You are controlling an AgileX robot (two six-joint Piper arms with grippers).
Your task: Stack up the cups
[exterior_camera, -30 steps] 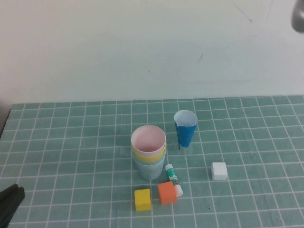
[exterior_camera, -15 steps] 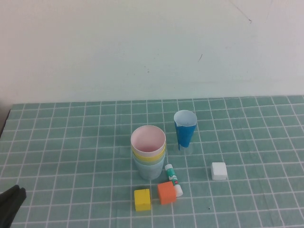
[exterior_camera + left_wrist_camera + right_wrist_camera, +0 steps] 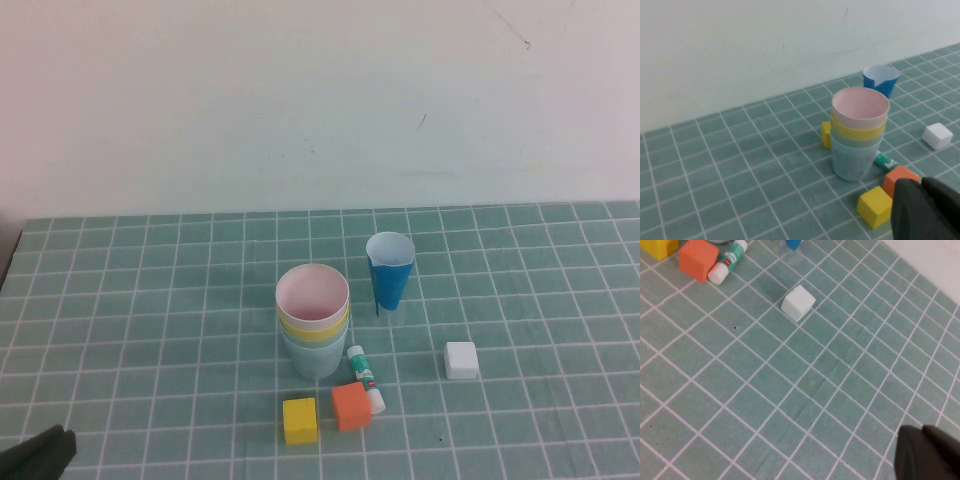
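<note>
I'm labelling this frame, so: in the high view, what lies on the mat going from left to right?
left gripper, shut, at the near left corner → yellow block → stacked cups → orange block → dark blue cup → white block. The glue stick overlaps the orange block, so it is left out; the right gripper, shut, is outside this view.

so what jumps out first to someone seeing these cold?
The nested stack of pastel plastic cups, pink on top, mid-table. Behind it to the right stands a narrow dark blue tapered cup; yellow and orange cubes lie in front. Left gripper is shut at the near-left edge; right gripper is shut, off the high view.
</note>
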